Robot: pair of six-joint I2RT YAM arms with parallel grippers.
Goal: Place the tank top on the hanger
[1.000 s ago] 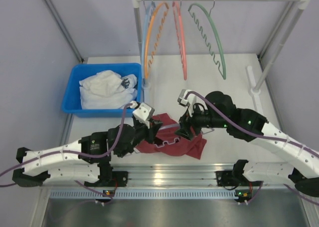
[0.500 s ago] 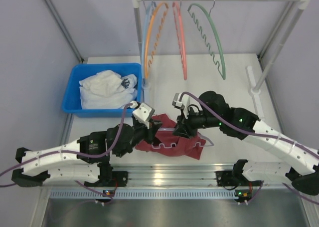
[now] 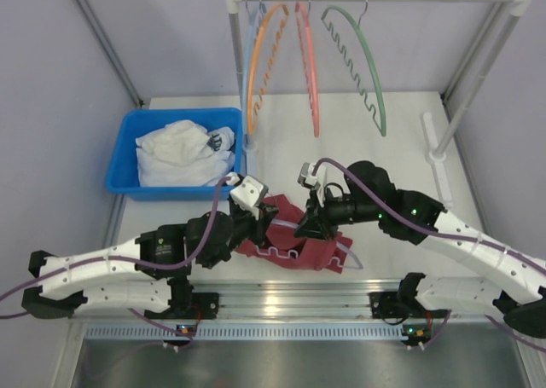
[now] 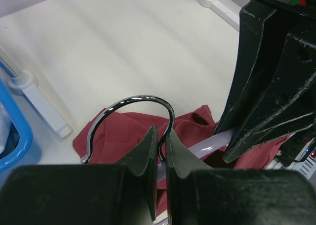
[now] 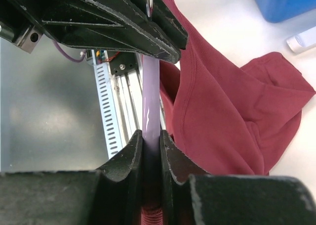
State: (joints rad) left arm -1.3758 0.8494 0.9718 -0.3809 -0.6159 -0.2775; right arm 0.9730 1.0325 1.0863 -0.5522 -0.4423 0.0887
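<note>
Maroon tank top (image 5: 222, 101), one; lavender hanger (image 5: 150, 101), one, clamped in both jaws.

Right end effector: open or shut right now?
Shut on the hanger. In the right wrist view, the right end effector has both fingers pressed against its lavender arm, with no gap on either side.

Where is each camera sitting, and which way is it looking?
Top camera: above and behind the arms, looking down at the table; both arms show.
Left wrist: on the left arm, looking past the left fingers pinching the hanger by its hook.
Right wrist: on the right arm, looking past the right fingers pinching the hanger's arm.
All three share the tank top.
</note>
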